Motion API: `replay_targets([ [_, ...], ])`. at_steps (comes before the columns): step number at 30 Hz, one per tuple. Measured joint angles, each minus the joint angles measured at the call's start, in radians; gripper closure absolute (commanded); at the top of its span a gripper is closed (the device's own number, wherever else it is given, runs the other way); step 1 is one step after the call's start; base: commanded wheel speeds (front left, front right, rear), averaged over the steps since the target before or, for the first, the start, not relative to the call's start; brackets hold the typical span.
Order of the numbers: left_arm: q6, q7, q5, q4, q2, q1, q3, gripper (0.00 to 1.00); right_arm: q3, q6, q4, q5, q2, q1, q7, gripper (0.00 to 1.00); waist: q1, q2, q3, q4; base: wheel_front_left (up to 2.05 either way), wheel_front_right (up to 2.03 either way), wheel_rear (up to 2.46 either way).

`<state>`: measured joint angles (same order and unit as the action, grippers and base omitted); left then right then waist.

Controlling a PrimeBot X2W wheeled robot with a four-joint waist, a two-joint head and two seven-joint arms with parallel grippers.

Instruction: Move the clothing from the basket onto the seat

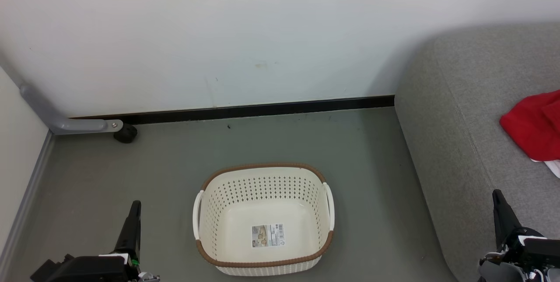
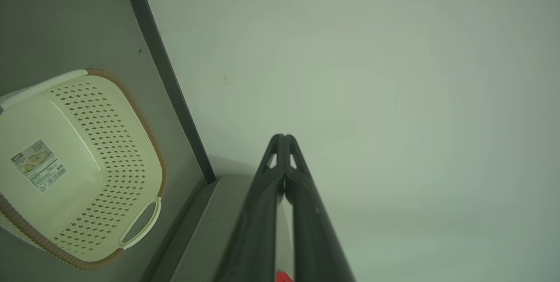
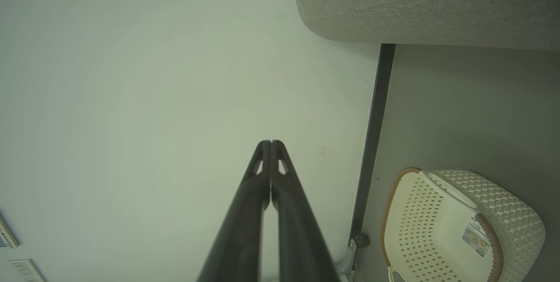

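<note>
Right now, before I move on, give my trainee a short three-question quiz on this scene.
1. True or false: the basket holds the red clothing.
2. The red clothing lies on: A) a table B) the sofa C) a shelf.
3. Fill in: the left tool and the right tool are both ____ (open or shut).
Key: 1 false; 2 B; 3 shut.

One basket [image 1: 262, 191] is showing two white handles [image 1: 195, 218] and one paper label [image 1: 267, 235]; one red garment [image 1: 533, 124] is lying on one grey seat [image 1: 446, 133]; the left gripper [image 1: 136, 205] and the right gripper [image 1: 497, 195] are making two
</note>
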<state>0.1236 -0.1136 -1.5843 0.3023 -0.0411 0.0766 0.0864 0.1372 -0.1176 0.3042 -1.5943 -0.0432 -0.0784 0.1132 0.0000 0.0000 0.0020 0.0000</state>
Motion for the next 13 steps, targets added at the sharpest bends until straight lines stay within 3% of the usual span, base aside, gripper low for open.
replay_targets([
  [13,0.000,0.000,0.000,-0.001,0.000,0.000,0.000,1.00,0.000,0.000,0.000,0.000,0.000,0.000,0.000,1.00,0.0000,0.0000,0.000,0.000,0.00,0.00,0.00],
])
